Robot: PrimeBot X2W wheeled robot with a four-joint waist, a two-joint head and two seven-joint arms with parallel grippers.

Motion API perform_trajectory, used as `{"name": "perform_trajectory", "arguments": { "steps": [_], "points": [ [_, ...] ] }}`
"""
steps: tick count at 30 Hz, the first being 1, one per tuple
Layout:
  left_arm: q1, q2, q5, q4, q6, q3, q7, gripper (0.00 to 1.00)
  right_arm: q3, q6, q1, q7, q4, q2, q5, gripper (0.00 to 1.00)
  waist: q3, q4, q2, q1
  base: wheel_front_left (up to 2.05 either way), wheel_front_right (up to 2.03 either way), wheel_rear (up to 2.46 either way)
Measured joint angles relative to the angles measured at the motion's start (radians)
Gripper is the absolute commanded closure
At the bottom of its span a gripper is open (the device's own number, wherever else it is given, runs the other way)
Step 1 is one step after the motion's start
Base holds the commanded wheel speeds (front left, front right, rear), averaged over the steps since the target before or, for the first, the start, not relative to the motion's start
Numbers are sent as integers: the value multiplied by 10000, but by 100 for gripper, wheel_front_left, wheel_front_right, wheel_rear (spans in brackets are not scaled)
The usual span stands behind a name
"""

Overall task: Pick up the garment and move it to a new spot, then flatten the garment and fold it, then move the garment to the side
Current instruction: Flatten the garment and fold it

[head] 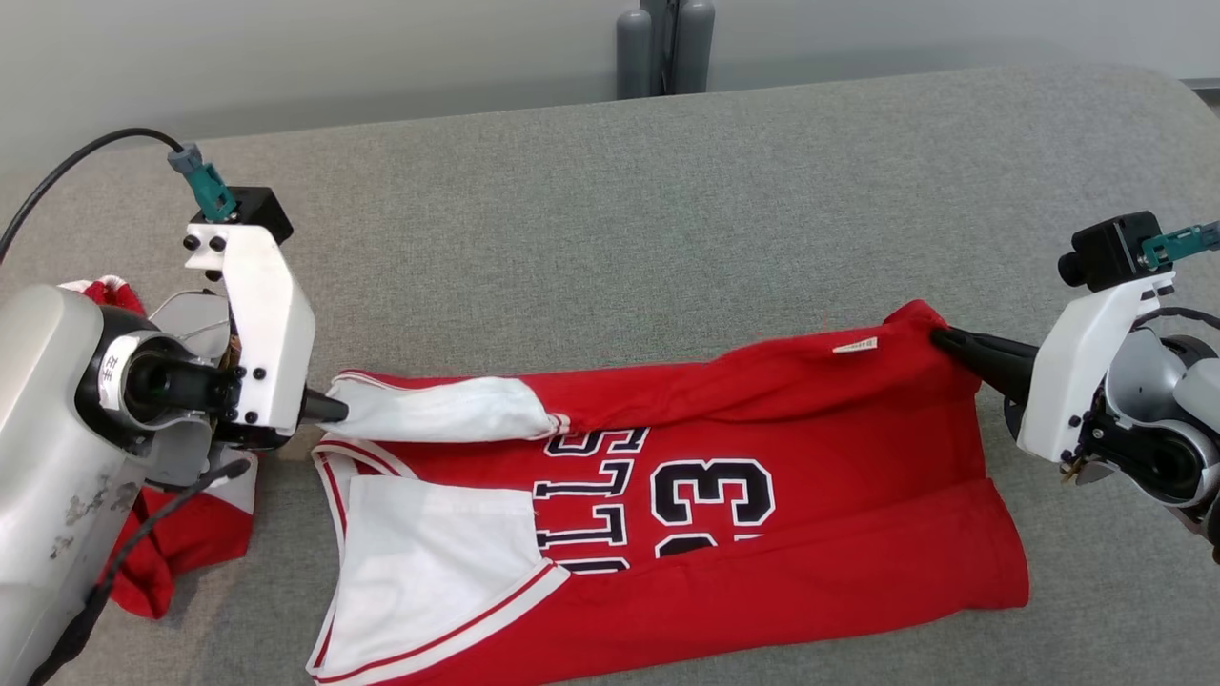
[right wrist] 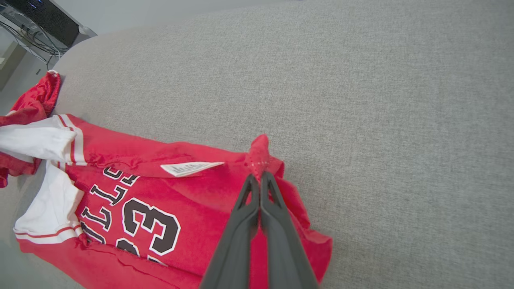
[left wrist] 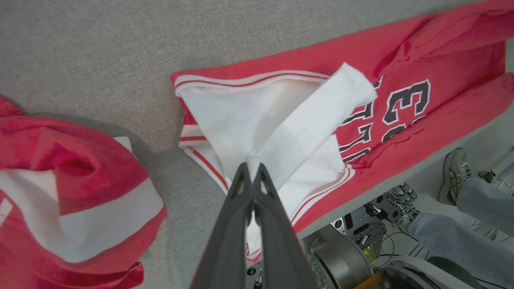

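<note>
The garment is a red jersey with white trim and dark lettering, spread across the grey surface. Its far long edge is lifted and stretched between both grippers. My left gripper is shut on the white strap end at the left; the left wrist view shows its tips pinching that white fabric. At the right, my right gripper is shut on the red hem corner, and the right wrist view has its tips clamped on a red fold. A small white label lies on the raised edge.
A second red and white garment lies crumpled at the left, under my left arm. The grey surface's near edge runs close to the jersey; beyond it stand a person's shoe and leg. Two grey cylinders stand behind the surface.
</note>
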Motion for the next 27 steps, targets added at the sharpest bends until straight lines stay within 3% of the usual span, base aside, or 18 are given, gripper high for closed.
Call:
{"name": "perform_trajectory", "arguments": {
  "steps": [12,19,27],
  "points": [
    [810,711,-261,-1409,821,13,807,100,4,0,-8,566,-163,-376,75,100,-132,71,0,0,0,0,0],
    [1036,846,-410,-1804,1018,36,997,100,4,0,19,788,-174,-374,397,100,-144,135,0,0,0,0,0],
    [1233,907,-529,-2128,1174,31,1166,100,-2,0,81,1923,-451,-732,968,100,-176,131,0,0,0,0,0]
  ]
}}
